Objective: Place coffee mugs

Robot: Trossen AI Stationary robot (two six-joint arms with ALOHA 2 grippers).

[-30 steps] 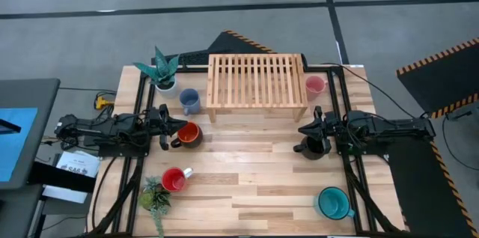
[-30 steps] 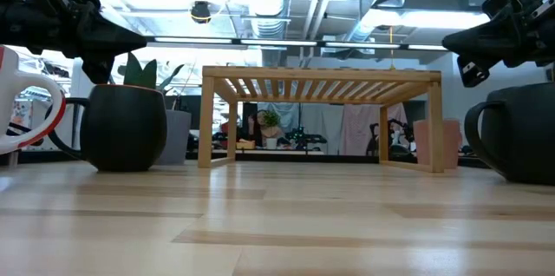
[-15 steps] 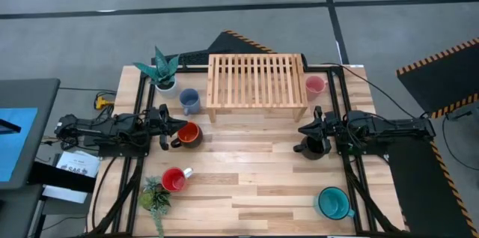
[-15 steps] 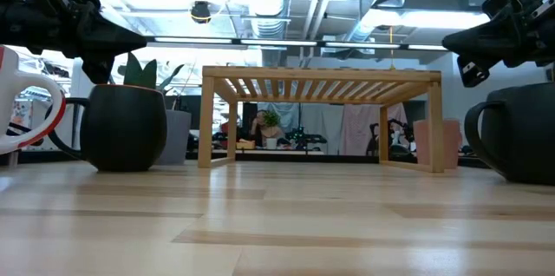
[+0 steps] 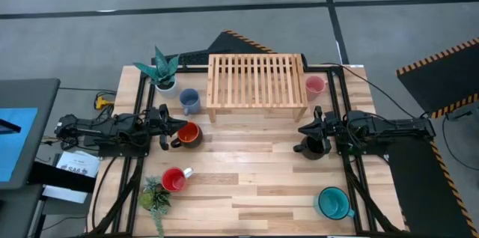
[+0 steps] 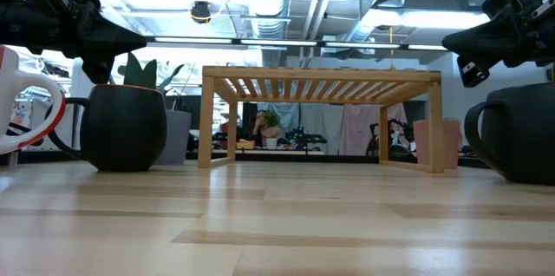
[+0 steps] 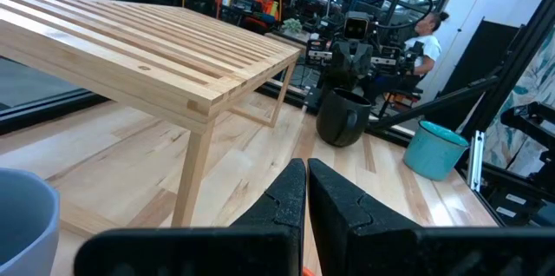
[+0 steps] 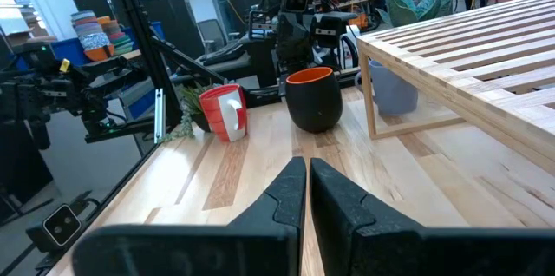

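Six mugs stand upright on their bases on the wooden table. The pale blue mug [image 5: 189,101] and the pink mug [image 5: 315,86] flank the slatted rack [image 5: 257,79]. The orange mug [image 5: 188,135], dark outside, stands just below my left gripper [image 5: 179,126], which is shut and level above it. The black mug [image 5: 310,148] stands under my right gripper [image 5: 303,129], also shut and level. The red mug [image 5: 174,179] is near left, the teal mug [image 5: 331,203] near right. Neither gripper [image 7: 306,191] [image 8: 308,191] holds anything.
A spiky potted plant [image 5: 161,69] stands at the rack's far left and a small leafy one [image 5: 156,197] at the near left corner. The table's middle, in front of the rack, is bare wood [image 5: 247,163]. A person [image 7: 429,29] shows in the room beyond.
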